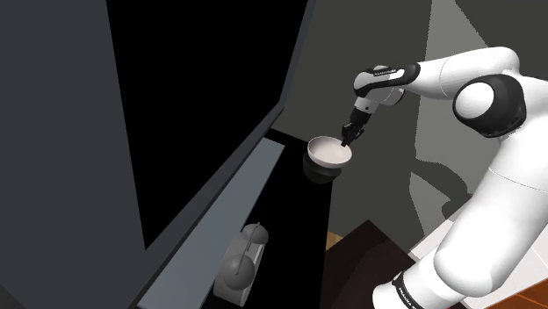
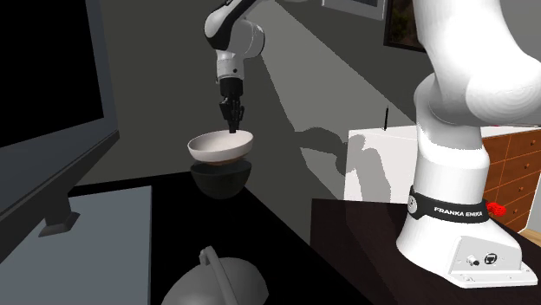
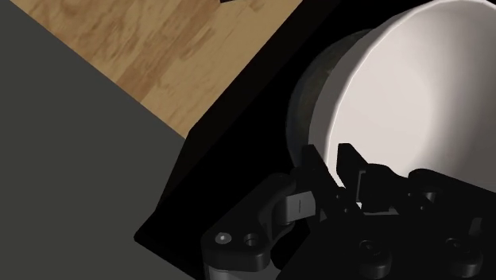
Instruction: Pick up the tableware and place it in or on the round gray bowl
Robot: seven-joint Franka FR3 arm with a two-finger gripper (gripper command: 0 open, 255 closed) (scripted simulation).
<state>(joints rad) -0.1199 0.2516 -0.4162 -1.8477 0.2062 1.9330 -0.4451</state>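
White bowl (image 2: 219, 146) is up at the far end of the black tabletop (image 2: 260, 234), sitting right over the round gray bowl (image 2: 221, 179). Its base dips into the gray one's mouth, but we can't tell if they're touching or just apart. In the shoulder view we see the same stack: white bowl (image 1: 331, 152) on top w/ gray bowl (image 1: 319, 171) under it. The gripper (image 2: 233, 127) comes straight down onto the white bowl's rim on the side nearest the arm. In the wrist view the gripper (image 3: 330, 159) has its fingers nearly closed, one inside and one outside the rim, pinching the white bowl (image 3: 397, 87). The gray bowl's (image 3: 302, 87) darker edge peeks out beside it, and there's wood floor (image 3: 159, 48) past the table edge. Nearer the cams, a grey kettle-like thing (image 2: 212, 277) stands on the tabletop, well apart from the bowls. White box (image 2: 381, 165) and wooden drawers (image 2: 511, 165) are off at the second exterior view's right.
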